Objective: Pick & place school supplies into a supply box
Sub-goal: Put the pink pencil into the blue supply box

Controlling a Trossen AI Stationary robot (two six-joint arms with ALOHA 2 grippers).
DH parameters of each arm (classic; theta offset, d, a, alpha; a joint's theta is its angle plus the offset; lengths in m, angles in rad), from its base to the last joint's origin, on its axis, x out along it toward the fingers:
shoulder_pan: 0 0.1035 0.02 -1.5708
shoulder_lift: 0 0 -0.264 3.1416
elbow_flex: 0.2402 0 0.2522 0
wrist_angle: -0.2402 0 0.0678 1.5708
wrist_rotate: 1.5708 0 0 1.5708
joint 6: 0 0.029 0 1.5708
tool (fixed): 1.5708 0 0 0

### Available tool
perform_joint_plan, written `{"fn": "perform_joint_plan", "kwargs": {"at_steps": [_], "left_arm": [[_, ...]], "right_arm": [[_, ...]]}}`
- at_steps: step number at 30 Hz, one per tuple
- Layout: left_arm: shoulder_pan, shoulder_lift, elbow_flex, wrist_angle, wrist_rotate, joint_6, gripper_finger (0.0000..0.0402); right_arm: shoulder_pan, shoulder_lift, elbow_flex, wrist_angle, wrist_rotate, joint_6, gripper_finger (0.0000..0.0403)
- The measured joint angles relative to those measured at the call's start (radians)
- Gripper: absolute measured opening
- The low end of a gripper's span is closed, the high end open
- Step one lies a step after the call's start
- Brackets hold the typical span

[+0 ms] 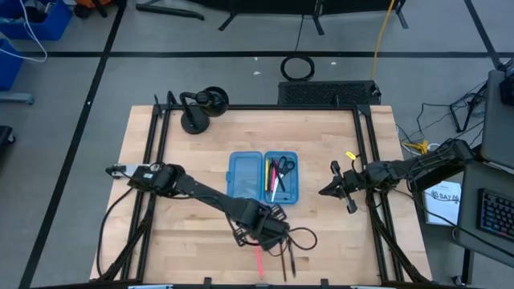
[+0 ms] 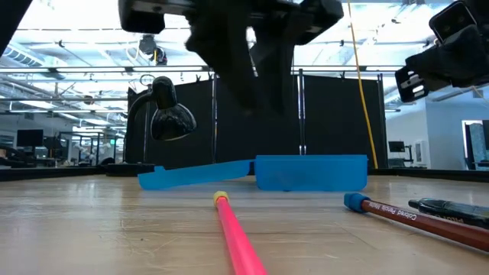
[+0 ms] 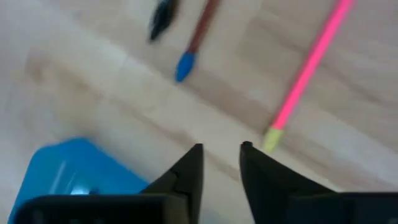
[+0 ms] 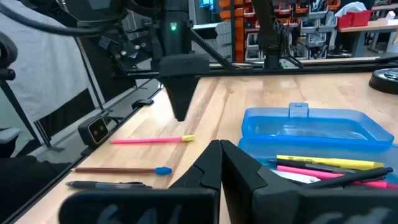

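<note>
The supply box [image 1: 263,177] lies open mid-surface [image 1: 201,160], scissors [image 1: 283,168] and markers [image 1: 274,183] in its right half; a marker [image 1: 259,261], pencil [image 1: 283,261] and pen [image 1: 292,261] lie near the front edge; a lamp [image 1: 201,108] stands back-left

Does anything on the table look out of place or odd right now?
Nothing is damaged or spilled. Three supplies lie outside the open box, near the front edge: a pink pencil, a brown pencil and a dark pen. The left pincer hovers above them.
</note>
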Motion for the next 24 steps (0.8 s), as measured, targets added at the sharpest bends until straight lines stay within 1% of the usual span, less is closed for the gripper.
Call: {"fn": "perform_joint_plan", "kwargs": {"at_steps": [2, 5, 7, 9, 12, 16, 21, 24], "left_arm": [[-0.004, 0.0, 0.0, -0.001, 0.017, 0.04, 0.0137], [-0.013, 0.0, 0.0, -0.021, -0.012, 0.106, 0.018], [-0.021, 0.0, 0.0, -0.059, -0.031, 0.175, 0.02], [-0.03, 0.0, -0.003, -0.082, -0.034, 0.235, 0.0213], [-0.042, 0.0, -0.032, -0.059, -0.033, 0.293, 0.0219], [-0.043, 0.001, -0.082, -0.045, -0.033, 0.377, 0.0218], [-0.035, 0.001, -0.159, -0.035, -0.01, 0.421, 0.0201], [-0.03, 0.001, -0.206, 0.01, -0.009, 0.457, 0.0189]], "right_arm": [[0.0, 0.0, 0.0, 0.0, 0.0, 0.0, 0.0], [0.0, 0.0, 0.0, 0.001, 0.003, -0.007, 0.0], [0.0, 0.0, 0.0, 0.008, 0.004, -0.028, 0.0], [0.0, 0.0, 0.0, 0.015, 0.004, -0.051, 0.0], [0.0, 0.0, 0.0, 0.02, 0.005, -0.078, 0.0], [0.0, -0.001, 0.0, 0.047, 0.006, -0.086, 0.0], [0.0, -0.001, 0.0, 0.078, 0.006, -0.114, 0.0], [0.0, -0.001, 0.0, 0.099, 0.006, -0.114, 0.0]]}}
